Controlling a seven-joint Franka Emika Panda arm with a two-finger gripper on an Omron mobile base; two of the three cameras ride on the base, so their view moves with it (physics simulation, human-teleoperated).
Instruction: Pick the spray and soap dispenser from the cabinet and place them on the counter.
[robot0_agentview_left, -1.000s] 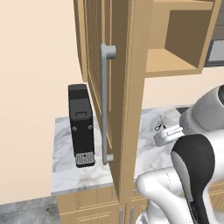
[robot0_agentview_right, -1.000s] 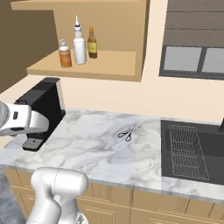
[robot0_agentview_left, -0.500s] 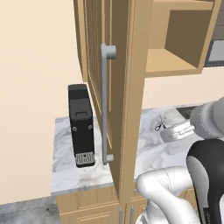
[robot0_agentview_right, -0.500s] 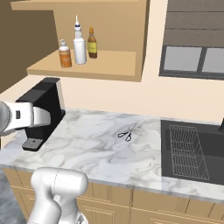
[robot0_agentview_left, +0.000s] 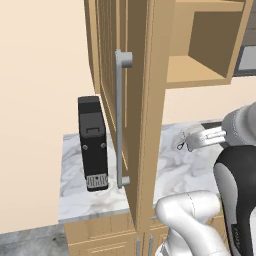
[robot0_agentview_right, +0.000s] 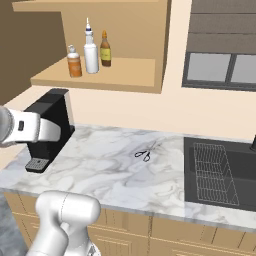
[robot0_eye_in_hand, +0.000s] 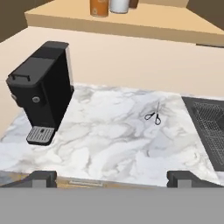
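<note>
No readable text, label, brand, number or sign anywhere. Spray (robot0_agentview_right: 91, 51), soap dispenser (robot0_agentview_right: 74, 62) and brown bottle (robot0_agentview_right: 105, 49) on the cabinet (robot0_agentview_right: 115, 75) shelf too small and plain to yield lettering. Black coffee machine (robot0_eye_in_hand: 40, 91) on the counter (robot0_eye_in_hand: 118, 144) bare of markings; likewise the scissors (robot0_eye_in_hand: 154, 116).

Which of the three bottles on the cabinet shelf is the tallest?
The spray, the white bottle in the middle. Its trigger nozzle rises above both the orange soap dispenser on one side and the brown bottle on the other.
</note>
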